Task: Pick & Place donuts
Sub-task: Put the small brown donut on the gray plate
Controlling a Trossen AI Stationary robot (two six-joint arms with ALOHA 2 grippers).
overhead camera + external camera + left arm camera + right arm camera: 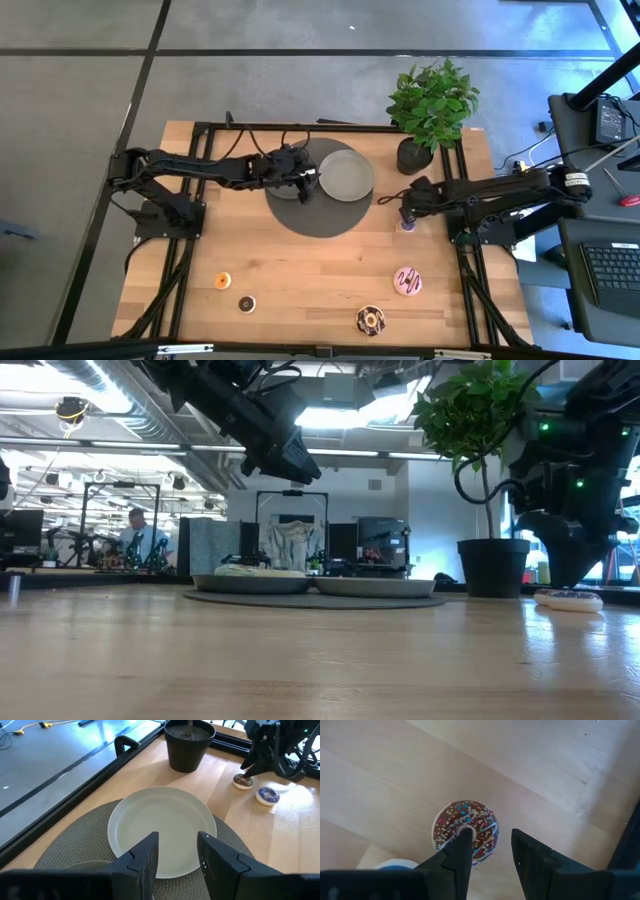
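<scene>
above sprinkled donut (465, 831), right hand (490, 845) open

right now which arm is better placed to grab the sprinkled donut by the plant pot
Right. Its hand hangs open directly over the chocolate sprinkled donut, one finger over its middle. The left hand is over the grey plate, well away.

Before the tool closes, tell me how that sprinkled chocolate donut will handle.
The sprinkled chocolate donut lies flat, so it probably won't roll. It looks small and likely light. Its glossy icing may slip between the right tool's open fingers.
</scene>
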